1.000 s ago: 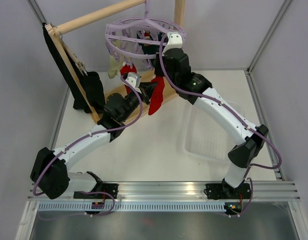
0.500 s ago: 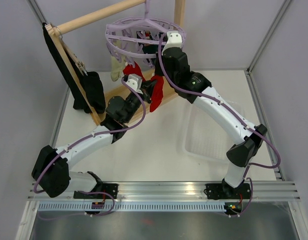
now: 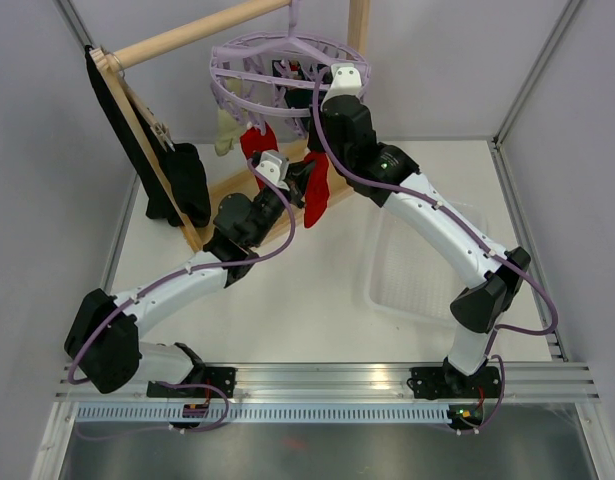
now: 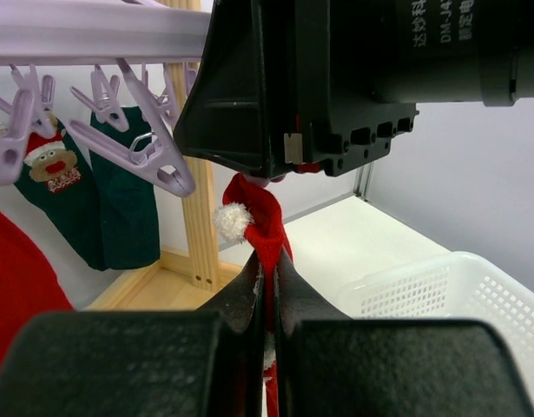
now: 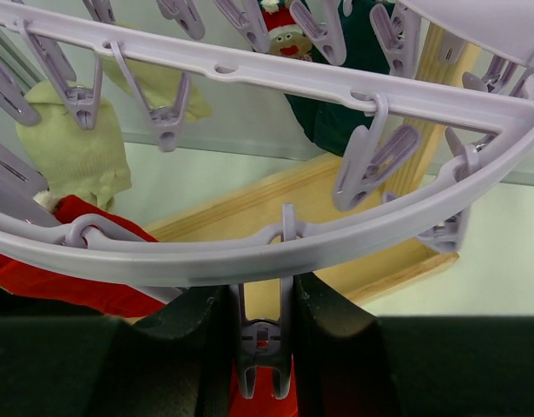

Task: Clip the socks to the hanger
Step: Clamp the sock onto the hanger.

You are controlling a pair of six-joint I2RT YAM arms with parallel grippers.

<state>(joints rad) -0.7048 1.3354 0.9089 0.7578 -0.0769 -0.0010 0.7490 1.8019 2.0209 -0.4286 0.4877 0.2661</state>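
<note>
Red sock is held up in the clenched left gripper, just under the lavender hanger ring, apparently so the clip grasped by the right gripper may bite it.

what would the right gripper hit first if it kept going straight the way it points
Likely the hanger's lavender ring, right past the clip pinched in the right gripper; depth is hard to judge.

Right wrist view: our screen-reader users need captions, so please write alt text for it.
Two dark fingers pinch a small lavender plastic clip hanging from the ring of the round lavender plastic drying hanger, with red sock fabric just below it. Pale yellow socks and dark teal socks hang behind.
</note>
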